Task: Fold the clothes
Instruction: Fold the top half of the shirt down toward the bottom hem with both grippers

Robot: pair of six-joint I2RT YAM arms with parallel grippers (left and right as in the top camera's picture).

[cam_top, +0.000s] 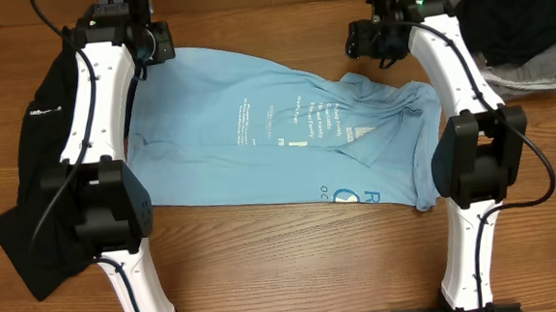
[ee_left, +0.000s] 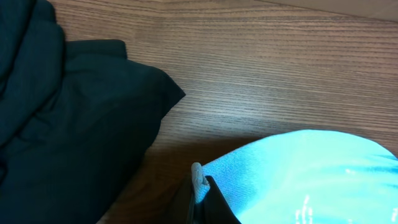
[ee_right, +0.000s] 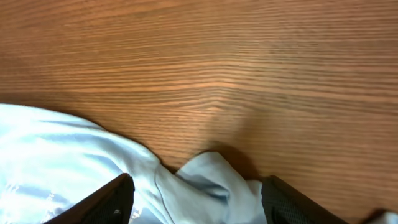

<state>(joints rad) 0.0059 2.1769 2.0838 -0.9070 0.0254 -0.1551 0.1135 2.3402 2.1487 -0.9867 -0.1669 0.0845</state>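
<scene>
The light blue T-shirt point(cam_top: 257, 128) lies spread across the middle of the table point(cam_top: 295, 271), with white print on its centre. Its right end is bunched into folds. Bare wood runs in a broad strip between the shirt's near hem and the near edge, broken only by the two arm bases. A narrower strip is free along the far edge between the two grippers. A black garment point(cam_top: 27, 162) covers the left edge, partly under the left arm and just beside the shirt. In the far right corner another black garment point(cam_top: 521, 10) sits on a grey one point(cam_top: 534, 73), apart from the shirt.

From above, the left gripper point(cam_top: 150, 43) is at the shirt's far left corner and the right gripper point(cam_top: 372, 39) is at the far edge above the bunched end. The jaws cannot be read there.

The left wrist view shows the left gripper point(ee_left: 202, 186) with its fingers pressed narrow together at the rim of the blue cloth point(ee_left: 298, 168). I cannot tell whether any cloth is caught between them. The black garment point(ee_left: 62, 124) fills the left of this view, with open wood beyond.

The right wrist view shows the right gripper point(ee_right: 199, 186) with its jaws wide apart. Its dark fingers point(ee_right: 115, 196) stand on either side of a raised fold of the shirt point(ee_right: 62, 149) and hold nothing.
</scene>
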